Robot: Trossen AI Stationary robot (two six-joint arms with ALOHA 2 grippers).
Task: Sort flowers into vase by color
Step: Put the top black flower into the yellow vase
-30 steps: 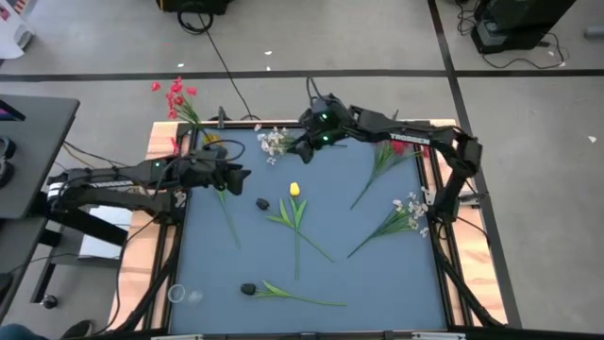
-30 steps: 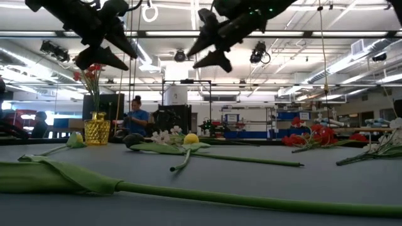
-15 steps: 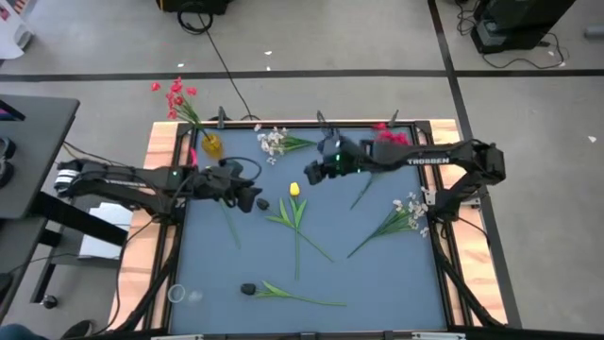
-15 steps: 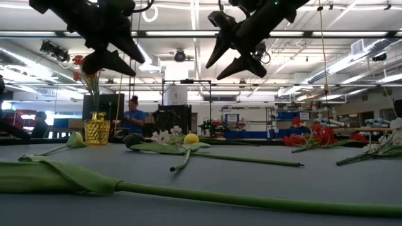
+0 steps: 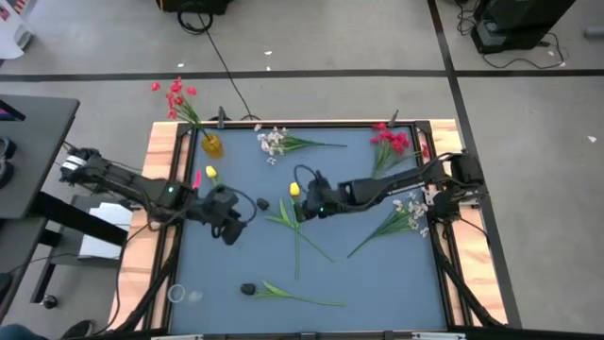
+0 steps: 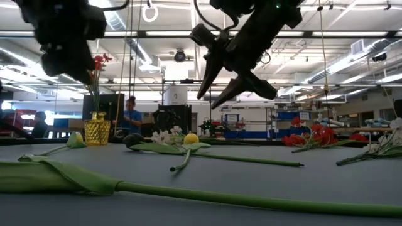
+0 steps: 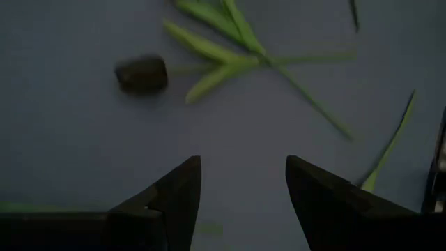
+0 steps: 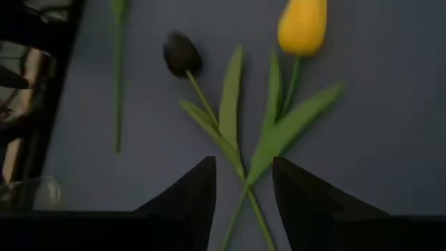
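Note:
A yellow tulip (image 5: 294,190) and a dark tulip (image 5: 262,203) lie mid-table, their stems crossing. My right gripper (image 5: 300,210) hovers open above that crossing (image 8: 240,171), well clear of the table in the low view (image 6: 220,88). My left gripper (image 5: 232,229) hangs open over bare table (image 7: 242,188), near the dark tulip head (image 7: 141,73). A gold vase (image 5: 212,144) at the far left corner holds red flowers (image 5: 175,94). White sprays (image 5: 274,142) (image 5: 411,210), red blossoms (image 5: 392,140) and another yellow tulip (image 5: 210,173) lie flat.
A further dark tulip (image 5: 248,288) lies along the near edge, its stem toward the right. A wooden frame (image 5: 162,142) borders the blue table top. In the low view a green stem (image 6: 188,194) lies close across the foreground; people show in the room beyond.
My right gripper has swung from the far edge toward the middle of the table and come down over the yellow tulip, rolling as it went. My left gripper has moved toward the near edge and sunk a little, uncovering the yellow tulip by the left edge.

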